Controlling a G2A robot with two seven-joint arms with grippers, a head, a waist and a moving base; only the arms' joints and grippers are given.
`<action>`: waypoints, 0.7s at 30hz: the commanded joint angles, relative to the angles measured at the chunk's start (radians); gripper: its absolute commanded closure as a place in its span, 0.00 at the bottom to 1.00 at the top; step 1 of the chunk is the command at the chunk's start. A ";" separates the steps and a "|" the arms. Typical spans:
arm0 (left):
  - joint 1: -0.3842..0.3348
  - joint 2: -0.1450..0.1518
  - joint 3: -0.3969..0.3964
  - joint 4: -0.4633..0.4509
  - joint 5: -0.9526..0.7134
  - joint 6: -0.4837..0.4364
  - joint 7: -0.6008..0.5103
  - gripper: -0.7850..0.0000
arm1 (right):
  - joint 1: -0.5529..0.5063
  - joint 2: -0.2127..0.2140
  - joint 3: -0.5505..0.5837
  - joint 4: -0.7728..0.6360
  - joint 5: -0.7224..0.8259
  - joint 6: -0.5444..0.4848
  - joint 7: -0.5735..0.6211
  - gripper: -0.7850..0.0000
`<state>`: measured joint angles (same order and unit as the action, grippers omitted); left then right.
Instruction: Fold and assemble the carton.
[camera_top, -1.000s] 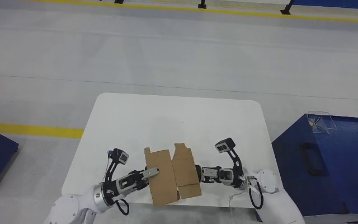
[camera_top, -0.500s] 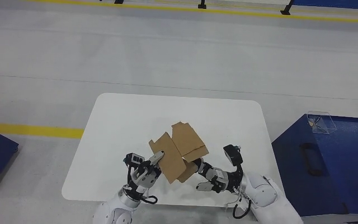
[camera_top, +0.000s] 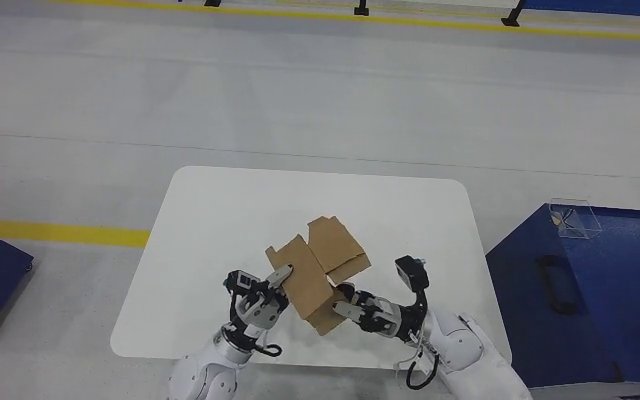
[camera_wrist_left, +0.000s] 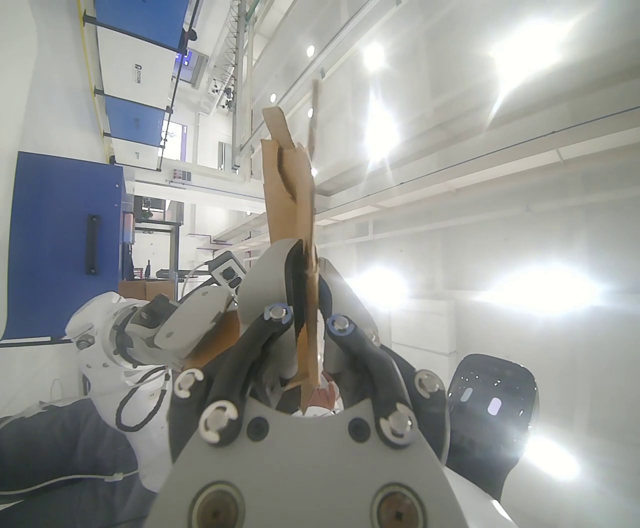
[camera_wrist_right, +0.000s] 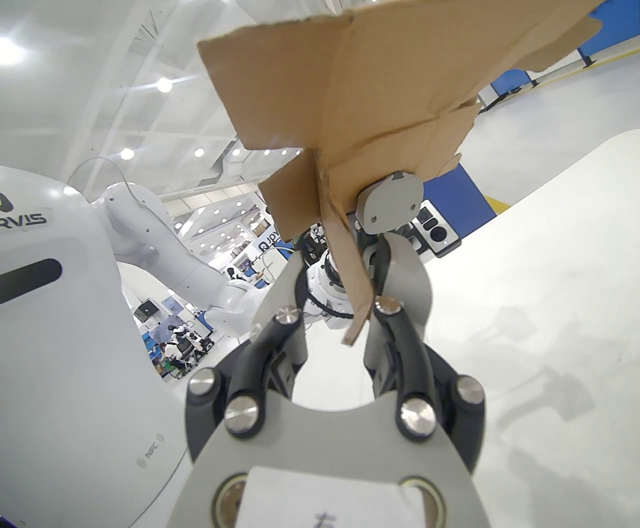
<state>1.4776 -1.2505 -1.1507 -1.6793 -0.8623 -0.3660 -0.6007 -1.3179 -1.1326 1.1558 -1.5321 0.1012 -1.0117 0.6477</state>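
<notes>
Now holds carton (camera_top: 310, 262) tilted above table's (camera_top: 220, 220) near half, no longer flat as a second ago. Nearest, pinches one carton edge tight between left gripper (camera_wrist_left: 302, 260) fingers (camera_wrist_left: 265, 280). Beside it, straddles a lower flap with right gripper (camera_wrist_right: 345, 260), fingers (camera_wrist_right: 405, 285) spread, one touching cardboard. Farther out, keeps upper flaps angled away over the tabletop.

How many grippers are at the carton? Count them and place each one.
2. The left gripper is clamped on the carton at its edge on the robot's left. The right gripper straddles the carton's lower edge on the opposite side, fingers apart.
</notes>
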 joint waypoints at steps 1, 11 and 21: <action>0.001 0.000 -0.008 0.003 -0.005 0.005 -0.002 0.00 | 0.011 0.002 -0.007 0.017 0.033 0.011 0.011 1.00; 0.033 0.011 -0.121 0.011 0.000 -0.011 0.013 0.00 | 0.038 0.019 -0.018 0.051 0.173 0.086 0.120 1.00; 0.044 0.027 -0.303 -0.021 0.019 -0.050 0.023 0.00 | 0.074 0.047 -0.050 0.064 0.221 0.262 0.422 1.00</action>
<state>1.5249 -1.2259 -1.4426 -1.6979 -0.8656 -0.4272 -0.5646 -1.2495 -1.0901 1.1102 -1.4643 0.3179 -0.7800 1.0124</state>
